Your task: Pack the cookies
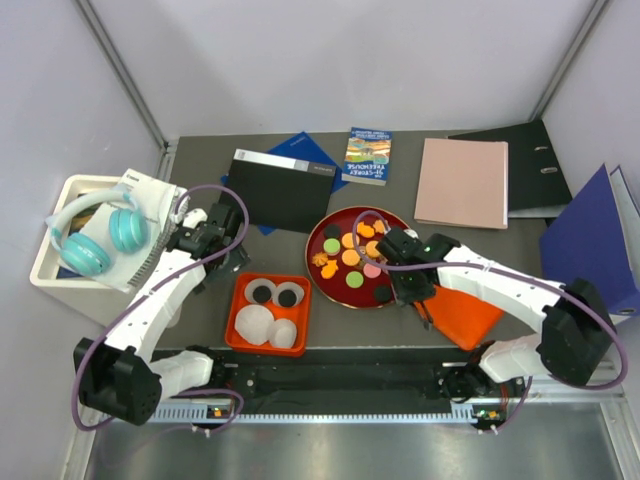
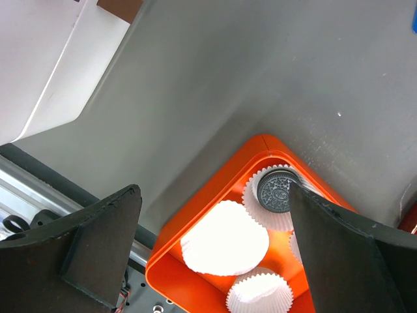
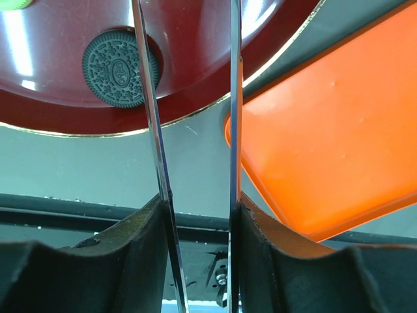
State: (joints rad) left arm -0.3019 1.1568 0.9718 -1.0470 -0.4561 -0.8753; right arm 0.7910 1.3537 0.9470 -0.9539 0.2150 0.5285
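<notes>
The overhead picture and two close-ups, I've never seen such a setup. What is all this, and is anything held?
Two robot arms are bolted at a table's near edge. The overhead picture looks down on both; each close-up comes from a camera on one wrist. On the table: a red plate of coloured cookies, an orange tray of paper cups, two holding black cookies, plus books, folders and headphones. The left gripper is open near the tray, holding nothing. The right gripper is closing over the plate's edge, beside a black cookie, empty.
</notes>
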